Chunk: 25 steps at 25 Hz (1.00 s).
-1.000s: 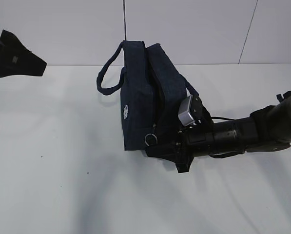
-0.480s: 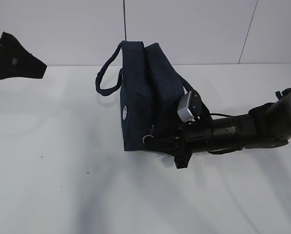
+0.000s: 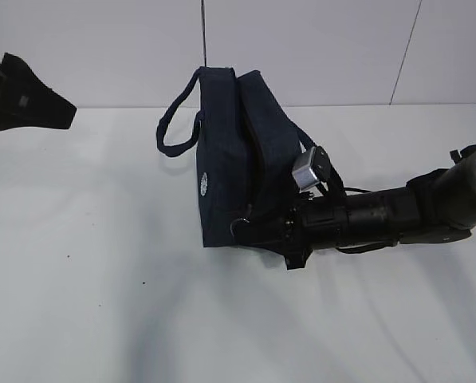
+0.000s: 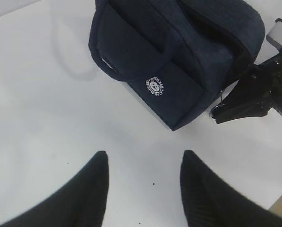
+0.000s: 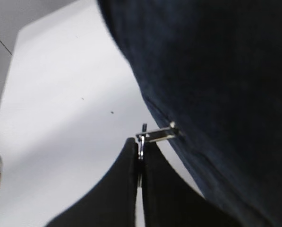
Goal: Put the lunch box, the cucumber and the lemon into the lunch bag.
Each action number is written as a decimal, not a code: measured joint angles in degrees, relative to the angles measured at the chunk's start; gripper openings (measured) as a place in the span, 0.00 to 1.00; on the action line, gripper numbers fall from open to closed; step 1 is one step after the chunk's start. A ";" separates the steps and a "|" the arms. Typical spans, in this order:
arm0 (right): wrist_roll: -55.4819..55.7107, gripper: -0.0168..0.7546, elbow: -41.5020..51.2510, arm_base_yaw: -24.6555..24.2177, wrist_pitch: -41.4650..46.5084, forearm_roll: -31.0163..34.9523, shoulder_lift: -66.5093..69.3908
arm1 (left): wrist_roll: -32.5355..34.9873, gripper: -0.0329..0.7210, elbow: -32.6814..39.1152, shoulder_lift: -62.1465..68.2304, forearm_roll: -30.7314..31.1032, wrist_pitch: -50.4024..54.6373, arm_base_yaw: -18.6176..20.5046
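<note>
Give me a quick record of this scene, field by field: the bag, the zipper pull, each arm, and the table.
lunch bag: dark navy, on its side on the table, handle loop toward the left
zipper ring pull: pinched between the right gripper's jaws
right gripper: shut on the ring pull at the bag's lower end
left gripper: open, holding nothing, above bare table, clear of the bag
table: white
lunch box, cucumber, lemon: not visible

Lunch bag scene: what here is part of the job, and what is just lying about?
Job:
- bag
- zipper ring, pinched by right gripper
- left gripper, open, hovering apart

Lying about:
- nothing visible on the table; lunch box, cucumber, lemon not in view
</note>
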 joint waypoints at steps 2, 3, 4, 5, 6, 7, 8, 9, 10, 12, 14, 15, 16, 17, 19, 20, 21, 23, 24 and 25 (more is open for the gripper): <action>1.80 0.02 0.00 0.00 1.19 0.00 0.00 | 0.00 0.49 0.00 0.00 0.00 0.00 0.00; 3.02 0.02 0.00 0.00 1.44 0.00 0.00 | 0.00 0.49 0.00 0.00 0.00 0.00 0.00; 4.40 0.02 0.00 0.00 1.59 0.00 0.00 | 0.00 0.49 0.00 0.00 0.00 0.00 0.00; 5.37 0.02 0.00 0.00 1.62 -0.11 0.00 | 0.00 0.49 0.00 0.00 0.00 0.00 0.00; 6.34 0.02 0.00 0.00 1.71 -0.37 0.00 | 0.00 0.49 0.00 0.00 0.00 0.00 0.00; 7.14 0.02 0.00 0.00 1.83 -0.79 0.00 | 0.00 0.49 0.00 0.00 0.00 0.00 0.00; 7.58 0.02 0.00 0.00 1.83 -1.17 0.00 | 0.00 0.49 0.00 0.00 0.00 0.00 0.00; 8.22 0.02 0.00 0.00 1.83 -1.40 0.00 | 0.00 0.49 0.00 0.00 0.00 0.00 0.00; 8.91 0.02 0.00 0.00 1.83 -1.68 0.00 | 0.00 0.49 0.00 0.00 0.00 0.00 0.00; 9.84 0.02 0.00 0.00 1.83 -2.02 0.00 | 0.00 0.49 0.00 0.00 0.00 0.00 0.00; 10.45 0.02 0.00 0.00 1.83 -2.15 0.00 | 0.00 0.49 0.00 0.00 0.00 0.00 0.00; 10.56 0.02 0.00 0.00 1.83 -2.38 0.00 | 0.00 0.49 0.00 0.00 0.00 0.00 0.00; 10.79 0.02 0.00 0.00 1.83 -2.66 -0.12 | 0.00 0.49 0.00 0.00 0.00 0.00 0.00; 10.89 0.02 0.00 0.00 1.83 -2.96 -0.48 | 0.00 0.49 0.00 0.00 0.00 0.00 0.00; 11.00 0.02 0.00 0.00 1.83 -3.10 -1.55 | 0.00 0.49 0.00 0.00 0.00 0.00 0.00; 11.11 0.02 0.00 0.00 1.83 -3.33 -2.18 | 0.00 0.49 0.00 0.00 0.00 0.00 0.00; 11.19 0.02 0.00 0.00 1.83 -3.44 -2.75 | 0.00 0.49 0.00 0.00 0.00 0.00 0.00; 11.63 0.02 0.00 0.00 1.83 -3.55 -3.77 | 0.00 0.49 0.00 0.00 0.00 0.00 0.00; 11.85 0.02 0.00 0.00 1.83 -3.69 -4.17 | 0.00 0.49 0.00 0.00 0.00 0.00 0.00; 12.10 0.02 0.00 0.00 1.83 -3.69 -4.45 | 0.00 0.49 0.00 0.00 0.00 0.00 0.00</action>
